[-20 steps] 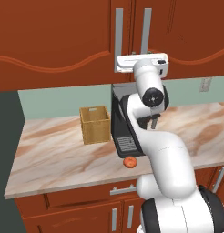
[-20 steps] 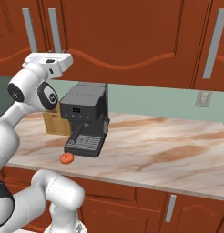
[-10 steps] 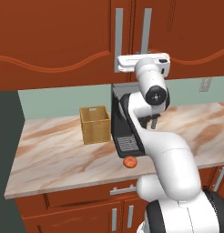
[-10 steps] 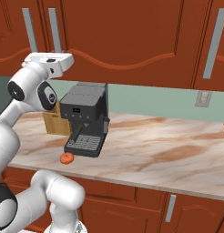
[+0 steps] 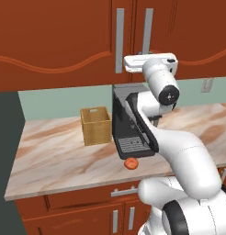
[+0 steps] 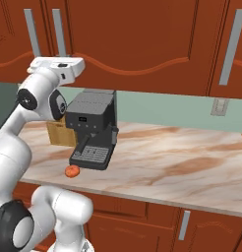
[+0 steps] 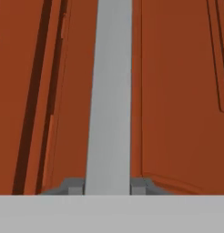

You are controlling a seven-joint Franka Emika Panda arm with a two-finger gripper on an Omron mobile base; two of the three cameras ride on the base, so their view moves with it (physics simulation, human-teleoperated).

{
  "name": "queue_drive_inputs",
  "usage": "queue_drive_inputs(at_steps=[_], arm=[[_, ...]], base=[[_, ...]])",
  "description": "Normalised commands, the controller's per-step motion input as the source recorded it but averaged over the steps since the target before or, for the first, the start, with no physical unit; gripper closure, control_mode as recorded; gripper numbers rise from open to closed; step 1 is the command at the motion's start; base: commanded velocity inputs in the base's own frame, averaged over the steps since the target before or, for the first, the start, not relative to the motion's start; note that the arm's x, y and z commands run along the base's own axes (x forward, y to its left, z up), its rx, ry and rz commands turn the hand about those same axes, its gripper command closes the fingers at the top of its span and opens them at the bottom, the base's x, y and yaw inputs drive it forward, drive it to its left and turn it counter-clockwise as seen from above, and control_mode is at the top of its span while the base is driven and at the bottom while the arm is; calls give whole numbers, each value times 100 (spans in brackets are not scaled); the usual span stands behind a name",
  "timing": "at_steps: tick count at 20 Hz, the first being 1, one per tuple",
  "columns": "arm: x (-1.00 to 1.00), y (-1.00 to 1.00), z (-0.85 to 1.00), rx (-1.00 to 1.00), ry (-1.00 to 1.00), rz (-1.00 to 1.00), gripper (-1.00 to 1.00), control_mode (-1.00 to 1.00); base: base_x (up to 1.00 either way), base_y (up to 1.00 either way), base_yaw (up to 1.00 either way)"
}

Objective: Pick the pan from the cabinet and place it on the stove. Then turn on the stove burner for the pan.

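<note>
Left to right on the marble bench (image 5: 55,160): a wooden box (image 5: 95,125), then a black coffee machine (image 5: 128,126) with a small orange thing (image 5: 130,163) in front of it. The cabinet (image 5: 64,41) was above, both doors closed, so couldn't see the pan. The fingers (image 7: 75,186) were pressed right up to a silver bar handle (image 7: 110,95), one on each side of it; couldn't tell if they'd actually clamped it.
</note>
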Motion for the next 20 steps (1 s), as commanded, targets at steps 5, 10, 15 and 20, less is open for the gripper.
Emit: queue_drive_inputs(at_steps=[5, 10, 15, 20], arm=[[-17, -28, 0, 0, 4, 8, 100, -100], [-50, -33, 8, 0, 0, 5, 100, -100], [-66, -33, 24, 0, 0, 3, 100, -100], [-71, -31, 39, 0, 0, 3, 100, -100]], base=[[0, 0, 0], [0, 0, 0], [0, 0, 0], [0, 0, 0]])
